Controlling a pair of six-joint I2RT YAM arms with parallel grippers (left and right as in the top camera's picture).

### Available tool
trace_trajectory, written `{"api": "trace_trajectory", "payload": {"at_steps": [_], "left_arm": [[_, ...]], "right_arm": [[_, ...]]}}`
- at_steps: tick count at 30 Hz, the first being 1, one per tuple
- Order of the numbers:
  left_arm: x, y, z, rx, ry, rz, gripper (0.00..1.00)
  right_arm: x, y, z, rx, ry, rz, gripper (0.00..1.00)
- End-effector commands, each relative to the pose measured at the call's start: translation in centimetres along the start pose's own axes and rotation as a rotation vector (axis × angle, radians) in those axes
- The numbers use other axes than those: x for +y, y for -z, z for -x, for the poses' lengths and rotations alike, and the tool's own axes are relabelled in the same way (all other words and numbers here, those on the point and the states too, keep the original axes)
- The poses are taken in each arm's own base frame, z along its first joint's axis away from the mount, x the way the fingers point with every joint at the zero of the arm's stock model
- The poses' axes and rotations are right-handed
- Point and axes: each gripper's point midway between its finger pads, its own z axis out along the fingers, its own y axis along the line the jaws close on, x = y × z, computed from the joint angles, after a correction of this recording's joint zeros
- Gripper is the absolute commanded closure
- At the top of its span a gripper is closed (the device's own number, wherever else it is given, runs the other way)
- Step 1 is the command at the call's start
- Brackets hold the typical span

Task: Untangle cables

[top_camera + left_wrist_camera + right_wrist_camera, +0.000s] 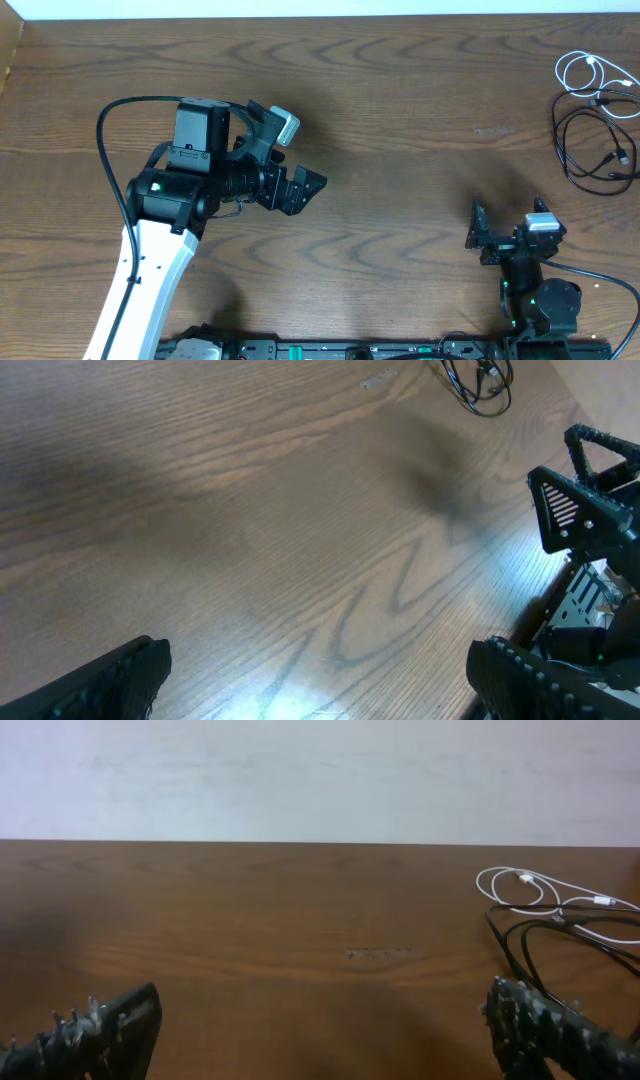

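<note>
The white cable (pixel 590 70) and the black cable (pixel 583 150) lie in loose overlapping loops at the far right of the table. In the right wrist view the white cable (pixel 522 888) lies behind and the black cable (pixel 520 935) nearer, right of centre. My right gripper (pixel 508 213) is open and empty, low on the table's right, well short of the cables; its jaws (pixel 322 1005) hold nothing. My left gripper (pixel 298 160) is open and empty left of centre, pointing right, far from the cables. Its wrist view (pixel 320 660) shows a bit of the black cable (pixel 480 385) at the top.
The wooden table (pixel 400 110) ends at a white wall behind (pixel 320 770). My right gripper shows at the right edge of the left wrist view (pixel 590 510). A thick black arm cable (pixel 110 120) loops off the left arm.
</note>
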Motion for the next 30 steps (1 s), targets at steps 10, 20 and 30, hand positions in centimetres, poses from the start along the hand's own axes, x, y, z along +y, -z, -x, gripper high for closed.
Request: {"api": "trace_trajectory", "payload": {"at_steps": [10, 20, 30], "left_arm": [[-0.2, 0.3, 0.7, -0.014, -0.021, 0.000, 0.01], [0.1, 0.3, 0.2, 0.003, -0.012, 0.022, 0.01], [3.7, 2.9, 2.3, -0.257, -0.147, 0.327, 0.01]], "right_arm": [[-0.4, 0.0, -0.1, -0.002, -0.011, -0.019, 0.01], [-0.4, 0.0, -0.1, -0.002, -0.011, -0.019, 0.01], [-0.4, 0.0, -0.1, -0.002, -0.011, -0.019, 0.01]]}}
